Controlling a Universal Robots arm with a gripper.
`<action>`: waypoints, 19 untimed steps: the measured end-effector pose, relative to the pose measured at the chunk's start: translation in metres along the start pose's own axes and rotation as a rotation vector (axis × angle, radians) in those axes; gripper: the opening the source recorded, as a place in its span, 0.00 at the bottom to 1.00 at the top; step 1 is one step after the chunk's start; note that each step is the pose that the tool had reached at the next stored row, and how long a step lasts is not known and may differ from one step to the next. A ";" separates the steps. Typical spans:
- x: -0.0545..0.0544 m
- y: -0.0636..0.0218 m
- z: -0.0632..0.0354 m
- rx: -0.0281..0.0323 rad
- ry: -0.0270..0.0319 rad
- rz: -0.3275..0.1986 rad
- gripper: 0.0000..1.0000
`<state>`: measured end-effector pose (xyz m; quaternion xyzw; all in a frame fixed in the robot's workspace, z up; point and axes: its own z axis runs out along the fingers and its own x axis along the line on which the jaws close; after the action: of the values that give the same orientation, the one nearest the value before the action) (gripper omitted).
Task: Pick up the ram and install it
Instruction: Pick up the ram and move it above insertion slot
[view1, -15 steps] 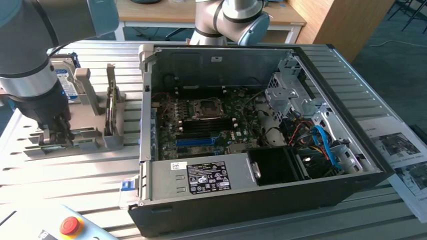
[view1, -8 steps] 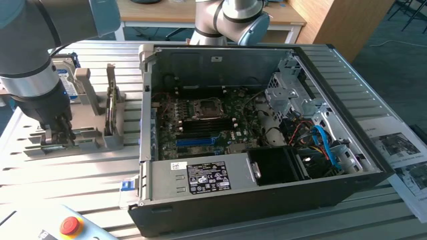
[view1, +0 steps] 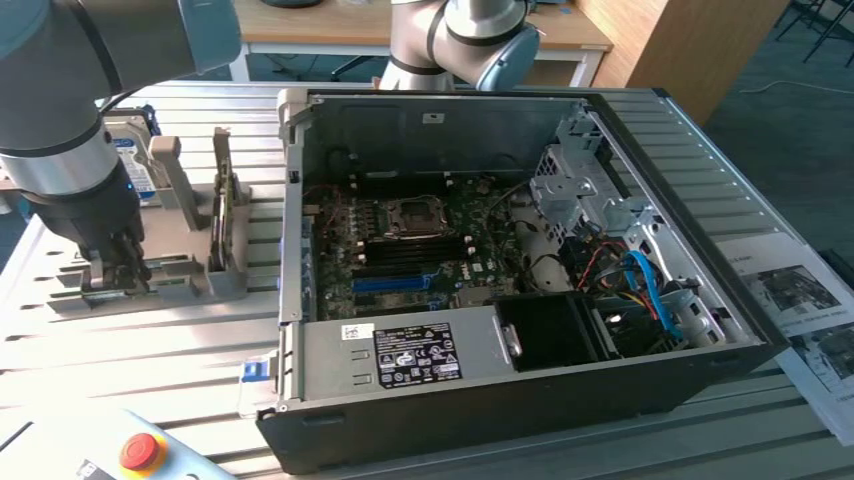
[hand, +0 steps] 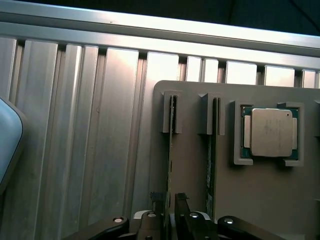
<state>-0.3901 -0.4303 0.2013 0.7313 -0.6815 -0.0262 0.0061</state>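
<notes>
Gripper (hand: 169, 201) straddled ram (hand: 171, 145) in grey holder (hand: 190, 165), jaws spread; second stick (hand: 213, 145) just beside jaws, processor (hand: 270, 132) beyond it, computer case (view1: 561, 400) well apart.

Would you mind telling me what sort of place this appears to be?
Probably a robotics lab bench for computer assembly: an open desktop computer case lies on a slotted aluminium table, beside a grey parts fixture, with a red emergency-stop button nearby.

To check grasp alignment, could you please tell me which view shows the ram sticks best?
The wrist view: both ram sticks stand edge-on in their slots, the gripper at one. The exterior view shows two ram sticks, low and partly hidden, in the holder.
</notes>
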 end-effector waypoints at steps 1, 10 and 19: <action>0.000 0.0000 0.0000 0.0000 0.0000 0.000 0.24; 0.001 -0.0032 -0.0001 0.0000 -0.0001 0.000 0.24; 0.001 -0.0033 -0.0002 0.0000 0.0000 0.000 0.24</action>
<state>-0.3868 -0.4306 0.2013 0.7313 -0.6815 -0.0262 0.0061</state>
